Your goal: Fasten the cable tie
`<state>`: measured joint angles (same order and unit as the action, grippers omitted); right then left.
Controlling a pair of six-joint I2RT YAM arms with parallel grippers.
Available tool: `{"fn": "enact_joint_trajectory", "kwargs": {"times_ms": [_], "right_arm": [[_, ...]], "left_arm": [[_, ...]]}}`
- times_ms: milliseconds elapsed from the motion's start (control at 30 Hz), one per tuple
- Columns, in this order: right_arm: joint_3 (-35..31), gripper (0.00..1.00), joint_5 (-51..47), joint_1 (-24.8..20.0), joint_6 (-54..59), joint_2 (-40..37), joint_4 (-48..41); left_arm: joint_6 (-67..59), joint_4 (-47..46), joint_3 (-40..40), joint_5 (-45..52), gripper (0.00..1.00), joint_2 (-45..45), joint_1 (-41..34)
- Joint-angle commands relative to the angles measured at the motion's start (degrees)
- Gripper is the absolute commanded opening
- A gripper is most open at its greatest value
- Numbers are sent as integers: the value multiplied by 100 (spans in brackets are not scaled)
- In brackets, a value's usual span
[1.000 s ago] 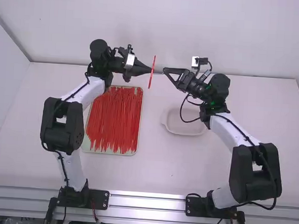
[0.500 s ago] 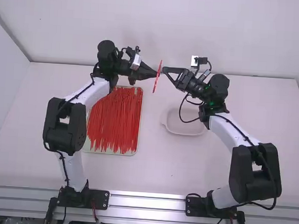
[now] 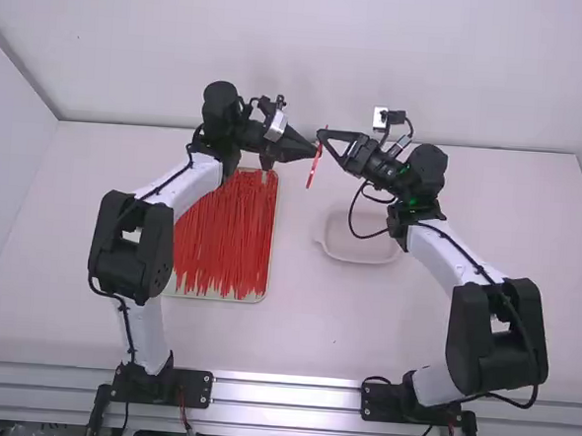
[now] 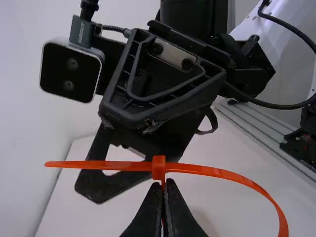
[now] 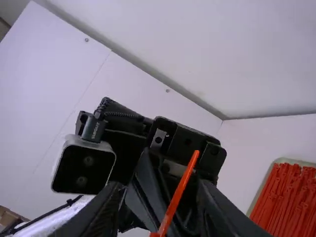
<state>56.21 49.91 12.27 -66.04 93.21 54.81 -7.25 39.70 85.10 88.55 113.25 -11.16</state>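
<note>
A red cable tie (image 3: 314, 167) hangs in the air above the table's far middle, with my left gripper (image 3: 303, 153) shut on it. In the left wrist view the fingers (image 4: 162, 183) pinch just below the tie's head (image 4: 158, 167), and the strap curves away in a loop. My right gripper (image 3: 322, 141) faces it from the right, tip to tip, and is open. In the right wrist view the tie (image 5: 181, 190) stands between my own spread fingers (image 5: 163, 217), not touching either.
A pale tray (image 3: 264, 288) heaped with dozens of red cable ties (image 3: 226, 229) lies left of the middle. Right of it, a white dish (image 3: 359, 244) sits under the right arm. The tie pile (image 5: 291, 192) also shows at the right wrist view's edge.
My left gripper has carried the tie rightward, up to the right gripper's tips. The right arm has barely moved.
</note>
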Motion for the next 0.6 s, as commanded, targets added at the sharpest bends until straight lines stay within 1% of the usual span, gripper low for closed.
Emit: {"fn": "enact_joint_trajectory", "kwargs": {"times_ms": [0, 267, 367, 433, 533, 567], "right_arm": [[199, 38, -26, 9, 11, 11, 48], [199, 37, 0, 26, 13, 13, 46], [199, 33, 17, 24, 11, 11, 44], [199, 29, 48, 20, 13, 11, 44], [199, 27, 92, 20, 13, 11, 42], [197, 25, 109, 20, 11, 11, 39]], "left_arm": [[15, 20, -103, 120, 2, 11, -17], [2, 22, -155, 120, 2, 11, -15], [-2, 22, -153, 118, 2, 11, -15], [2, 39, -153, 118, 2, 11, -15], [114, 173, -155, 116, 2, 11, -15], [249, 334, -153, 118, 2, 11, -15]]}}
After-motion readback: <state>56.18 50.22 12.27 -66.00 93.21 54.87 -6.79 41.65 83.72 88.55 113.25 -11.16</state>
